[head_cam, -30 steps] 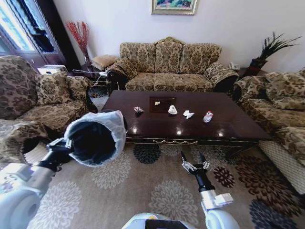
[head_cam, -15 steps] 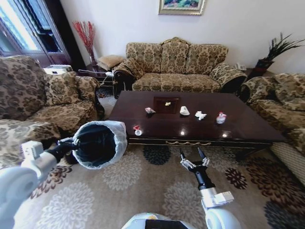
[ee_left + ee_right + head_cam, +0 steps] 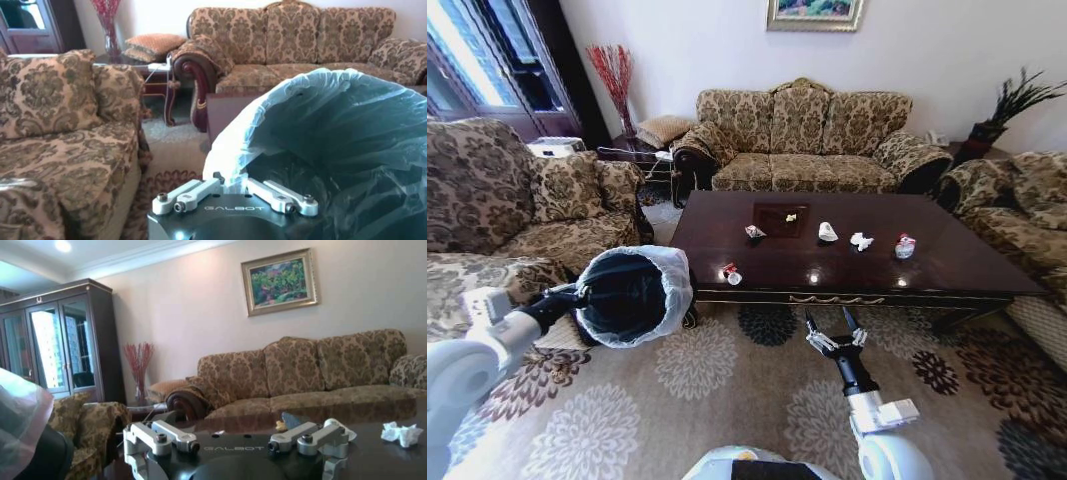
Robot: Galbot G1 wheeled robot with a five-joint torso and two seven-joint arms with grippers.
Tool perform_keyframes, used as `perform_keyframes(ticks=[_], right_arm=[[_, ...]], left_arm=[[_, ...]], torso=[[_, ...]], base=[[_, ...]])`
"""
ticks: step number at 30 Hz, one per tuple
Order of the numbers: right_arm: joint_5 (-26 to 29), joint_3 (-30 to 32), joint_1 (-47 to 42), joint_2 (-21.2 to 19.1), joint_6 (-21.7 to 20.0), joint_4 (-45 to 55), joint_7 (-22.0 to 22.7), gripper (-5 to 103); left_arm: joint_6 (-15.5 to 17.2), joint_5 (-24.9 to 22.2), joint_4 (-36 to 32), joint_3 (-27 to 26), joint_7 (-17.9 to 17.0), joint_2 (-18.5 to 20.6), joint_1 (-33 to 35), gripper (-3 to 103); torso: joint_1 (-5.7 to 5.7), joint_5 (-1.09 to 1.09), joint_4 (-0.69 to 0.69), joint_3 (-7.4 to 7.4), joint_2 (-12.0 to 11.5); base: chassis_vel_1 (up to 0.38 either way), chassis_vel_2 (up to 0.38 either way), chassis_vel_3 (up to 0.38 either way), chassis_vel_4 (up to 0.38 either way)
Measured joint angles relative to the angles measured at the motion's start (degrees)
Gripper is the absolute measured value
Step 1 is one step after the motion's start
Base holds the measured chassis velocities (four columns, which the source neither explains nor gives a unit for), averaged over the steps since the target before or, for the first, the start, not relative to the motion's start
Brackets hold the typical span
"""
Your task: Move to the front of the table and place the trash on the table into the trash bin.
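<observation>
At the left, we see the left gripper clamped on the rim of the one trash bin, held tilted above the carpet just off the table's near-left corner, its white liner facing us. On that single dark table we count six pieces of trash: a small red-and-white piece by the near edge, a wrapper, a yellowish scrap, a white cup, a tissue and a red-capped bottle. The right gripper hovers low before the table's near edge, fingers spread and empty.
</observation>
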Motion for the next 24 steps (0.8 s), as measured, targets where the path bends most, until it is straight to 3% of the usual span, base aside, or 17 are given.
perform_keyframes(ticks=[24], right_arm=[[0.08,0.0,-0.01,0.02,-0.01,-0.09,0.05,100]], left_arm=[[-0.26,0.28,0.0,0.04,0.15,-0.18,0.04,0]], torso=[[0.0,0.0,-0.01,0.0,0.0]], base=[[0.02,0.017,-0.012,-0.013]])
